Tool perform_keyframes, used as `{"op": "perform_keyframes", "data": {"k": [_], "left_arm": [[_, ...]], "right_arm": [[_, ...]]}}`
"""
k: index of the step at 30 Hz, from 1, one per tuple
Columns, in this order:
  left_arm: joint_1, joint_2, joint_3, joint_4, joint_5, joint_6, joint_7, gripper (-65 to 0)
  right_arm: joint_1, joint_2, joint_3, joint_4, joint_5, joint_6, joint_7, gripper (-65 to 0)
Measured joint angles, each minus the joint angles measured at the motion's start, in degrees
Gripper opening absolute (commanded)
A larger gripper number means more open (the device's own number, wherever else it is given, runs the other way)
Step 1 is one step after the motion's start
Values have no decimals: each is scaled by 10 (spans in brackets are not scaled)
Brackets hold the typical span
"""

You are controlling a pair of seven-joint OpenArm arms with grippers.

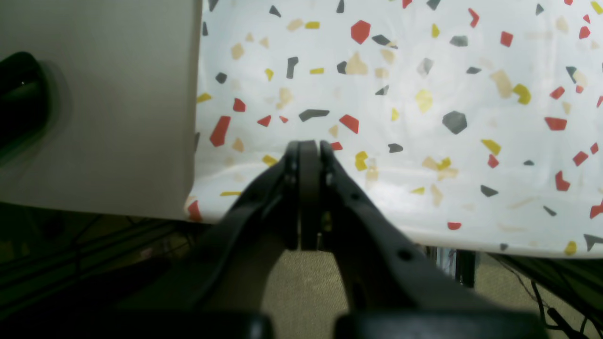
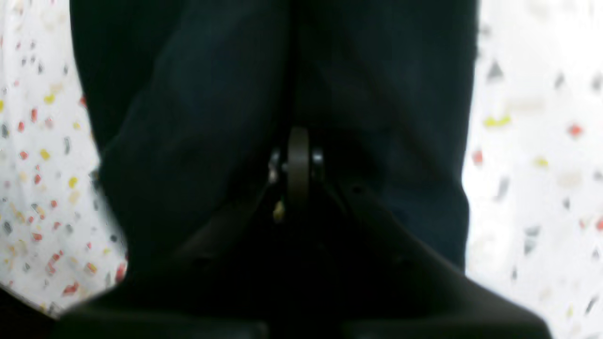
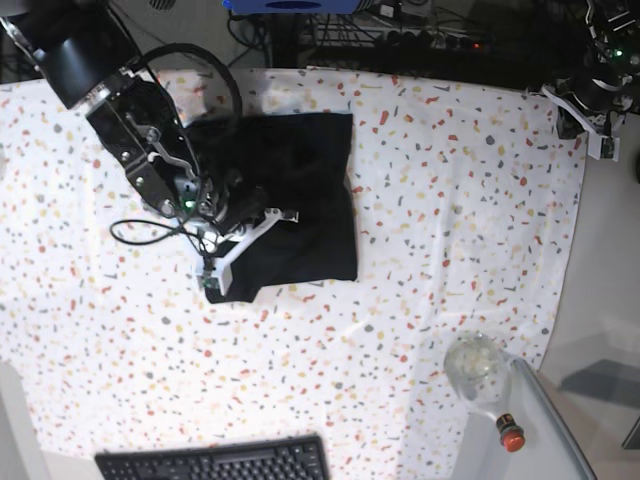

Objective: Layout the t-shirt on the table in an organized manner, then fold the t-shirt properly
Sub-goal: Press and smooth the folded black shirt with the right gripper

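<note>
The black t-shirt (image 3: 310,190) lies as a compact, roughly rectangular dark shape on the speckled table (image 3: 450,220), left of centre toward the back. My right arm (image 3: 150,140) reaches over its left part. In the right wrist view the right gripper (image 2: 298,141) is shut just over the t-shirt (image 2: 198,117), with no cloth showing between the fingers. The left gripper (image 1: 308,147) is shut and holds nothing, hanging over the table's edge (image 1: 424,141). In the base view the left arm (image 3: 590,100) sits at the far right corner, away from the shirt.
A black keyboard (image 3: 215,462) lies at the front edge. A clear glass bottle with a red cap lies at the front right. A thin cable (image 3: 140,238) loops left of the shirt. A pale surface lies right of the left gripper.
</note>
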Motion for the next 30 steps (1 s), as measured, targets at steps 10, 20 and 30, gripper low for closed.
{"op": "perform_keyframes", "data": {"k": [10, 20, 30], "left_arm": [[0, 0, 0, 0, 0, 0, 0, -650], [0, 1, 0, 0, 0, 0, 0, -650], [-2, 6, 47, -7, -2, -1, -1, -650]], "right_arm": [[112, -94, -70, -113, 4, 2, 1, -650], [162, -99, -70, -45, 8, 35, -56, -650], [27, 68, -54, 234, 10, 34, -101, -650]]}}
